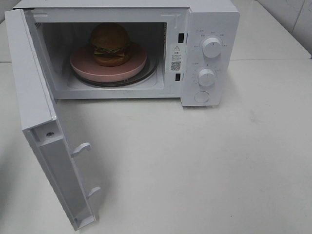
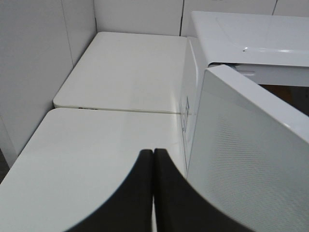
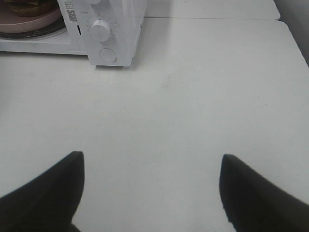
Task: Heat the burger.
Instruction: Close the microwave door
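The burger (image 1: 110, 44) with a golden-brown bun sits on a round pink plate (image 1: 85, 66) inside the open white microwave (image 1: 209, 19). The microwave door (image 1: 36, 107) stands swung wide open to the left. Neither gripper shows in the exterior high view. My left gripper (image 2: 153, 152) is shut and empty, just outside the door's outer face (image 2: 241, 159). My right gripper (image 3: 152, 162) is open and empty above the bare table, in front of and to the right of the microwave; the plate's edge (image 3: 34, 21) and a sliver of the burger (image 3: 29, 7) show there.
The microwave has two dials (image 1: 211, 47) (image 1: 206, 77) and a round button (image 1: 201, 97) on its right panel. The white table (image 1: 204, 165) spreads in front. A white wall (image 2: 29, 67) and a second tabletop (image 2: 125, 67) lie to the left.
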### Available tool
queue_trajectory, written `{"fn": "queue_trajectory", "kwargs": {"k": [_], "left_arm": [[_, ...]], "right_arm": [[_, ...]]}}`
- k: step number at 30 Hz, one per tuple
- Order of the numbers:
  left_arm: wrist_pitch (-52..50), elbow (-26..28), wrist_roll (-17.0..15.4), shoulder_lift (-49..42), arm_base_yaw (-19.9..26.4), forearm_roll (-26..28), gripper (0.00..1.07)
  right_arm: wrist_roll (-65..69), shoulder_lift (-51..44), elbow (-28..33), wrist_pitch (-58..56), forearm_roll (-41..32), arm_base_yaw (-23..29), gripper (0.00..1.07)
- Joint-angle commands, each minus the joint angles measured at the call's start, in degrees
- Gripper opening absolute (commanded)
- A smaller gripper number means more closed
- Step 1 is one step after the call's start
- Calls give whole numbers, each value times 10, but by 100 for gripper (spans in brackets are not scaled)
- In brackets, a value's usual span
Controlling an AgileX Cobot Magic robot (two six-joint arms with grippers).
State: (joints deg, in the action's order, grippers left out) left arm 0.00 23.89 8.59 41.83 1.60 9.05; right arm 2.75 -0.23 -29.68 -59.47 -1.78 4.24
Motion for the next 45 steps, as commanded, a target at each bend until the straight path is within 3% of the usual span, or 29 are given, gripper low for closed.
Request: {"fn": "queue_trajectory", "kwargs": {"k": [1,5,6,7,8,9,10,11,12,13,14,15,16,17,18,20,25,27,31,37,45], "left_arm": [[-129,-54,2,34,-2,6,0],[-203,-89,-21,57,-2,-26,0],[-229,-101,-38,66,-2,-51,0],[-257,-115,-81,85,-2,-104,0],[-257,-115,-81,85,-2,-104,0],[-273,-123,-131,109,-2,-152,0],[-273,-123,-131,109,-2,-152,0],[-285,-125,-156,122,-2,-184,0],[-307,-127,-189,145,-2,-253,0],[-307,-127,-189,145,-2,-253,0],[-323,-127,-203,155,-2,-288,0],[-369,-127,-234,181,-2,-376,0],[-369,-127,-234,181,-2,-376,0],[-390,-126,-246,192,-2,-415,0],[-419,-125,-277,222,-2,-467,0],[-449,-125,-295,250,-2,-497,0],[-504,-124,-296,284,-2,-508,0],[-509,-116,-325,300,-2,-510,0],[-505,-108,-337,308,-10,-512,0],[-413,-77,-337,308,-99,-481,0],[-406,-41,-326,352,-156,-416,0]], "right_arm": [[2,-15,1,5,4,-3,76],[2,-15,1,5,4,-3,76],[2,-15,1,5,4,-3,76],[2,-15,1,5,4,-3,76],[2,-15,1,5,4,-3,76],[2,-15,1,5,4,-3,76],[2,-15,1,5,4,-3,76],[2,-15,1,5,4,-3,76],[2,-15,1,5,4,-3,76],[2,-15,1,5,4,-3,76],[2,-15,1,5,4,-3,76],[2,-15,1,5,4,-3,76],[2,-15,1,5,4,-3,76],[2,-15,1,5,4,-3,76],[2,-15,1,5,4,-3,76],[2,-15,1,5,4,-3,76],[2,-15,1,5,4,-3,76],[2,-15,1,5,4,-3,76],[2,-15,1,5,4,-3,76],[2,-15,1,5,4,-3,76],[5,-15,1,5,5,-3,76]]}}
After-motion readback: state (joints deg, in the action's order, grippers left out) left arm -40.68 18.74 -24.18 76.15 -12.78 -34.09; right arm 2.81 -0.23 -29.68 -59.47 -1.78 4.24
